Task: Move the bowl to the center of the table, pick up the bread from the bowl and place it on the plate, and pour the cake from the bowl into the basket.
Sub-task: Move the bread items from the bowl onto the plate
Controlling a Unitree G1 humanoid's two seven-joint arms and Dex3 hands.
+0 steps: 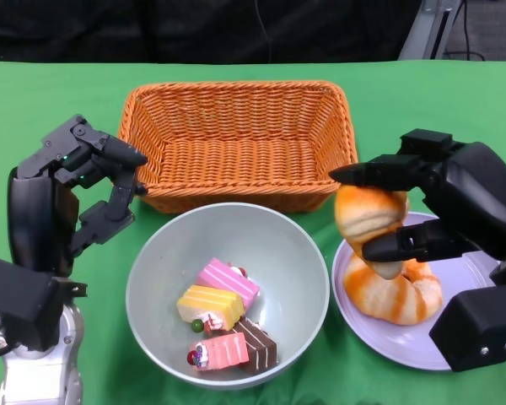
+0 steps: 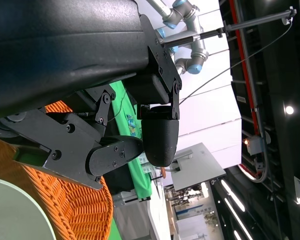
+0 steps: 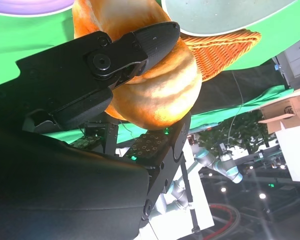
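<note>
Closest below, the bowl with cake pieces sits mid-table while the right hand grips the bread over the plate, so lowering and releasing seems next; the left hand hovers, fingers closed, holding nothing

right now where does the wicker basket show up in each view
Head view: the basket sits at top centre, behind the bowl.
Right wrist view: only a corner of the basket shows, right of the bread.
Left wrist view: its woven wall fills the lower left.
Shared landmark: the bowl's pale rim beside the basket.
</note>
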